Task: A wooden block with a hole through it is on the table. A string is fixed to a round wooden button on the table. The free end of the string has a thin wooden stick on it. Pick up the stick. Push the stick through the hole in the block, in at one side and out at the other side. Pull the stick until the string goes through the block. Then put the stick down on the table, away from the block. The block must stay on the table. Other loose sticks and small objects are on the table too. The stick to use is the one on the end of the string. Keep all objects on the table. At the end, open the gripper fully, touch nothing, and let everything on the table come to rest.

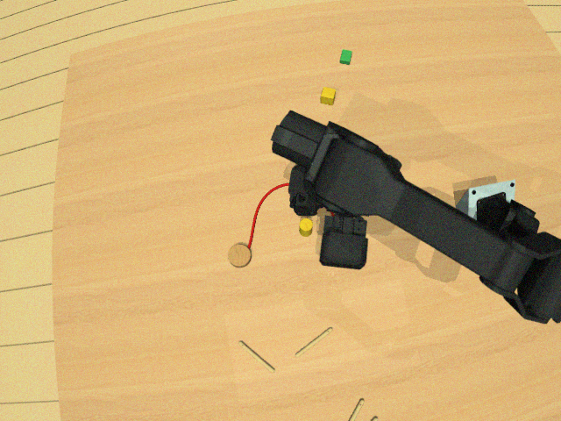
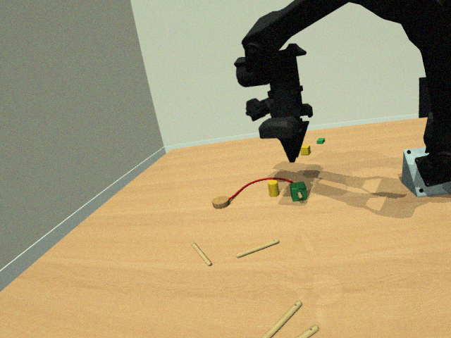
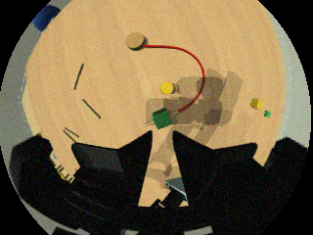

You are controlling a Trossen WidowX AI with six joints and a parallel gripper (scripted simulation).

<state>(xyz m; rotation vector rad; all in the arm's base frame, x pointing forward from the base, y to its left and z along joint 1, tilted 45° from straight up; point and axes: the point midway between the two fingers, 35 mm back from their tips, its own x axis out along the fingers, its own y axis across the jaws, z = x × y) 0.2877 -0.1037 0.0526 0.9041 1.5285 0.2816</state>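
Note:
The green block (image 2: 295, 187) (image 3: 162, 118) stands on the table; the arm hides it in the top view. The wooden stick (image 2: 299, 195) (image 3: 150, 122) lies through its hole; in the wrist view a short end shows on each side. The red string (image 1: 257, 212) (image 2: 269, 178) (image 3: 203, 75) curves from the round button (image 1: 238, 254) (image 2: 220, 202) (image 3: 135, 41) to the stick's rear end and shows only on that side of the block. My gripper (image 2: 292, 160) (image 3: 162, 133) is partly open and empty, above the table and clear of the block. Its fingertips are hidden in the top view.
A yellow cylinder (image 1: 305, 226) (image 2: 273, 188) (image 3: 166, 88) stands between button and block. A yellow cube (image 1: 327, 96) (image 2: 305, 149) (image 3: 256, 103) and a small green piece (image 1: 345, 57) (image 2: 320, 140) (image 3: 267, 114) lie farther off. Several loose sticks lie toward the front, one (image 1: 257, 356) (image 2: 201, 254) left of another (image 1: 314, 341) (image 2: 258, 248).

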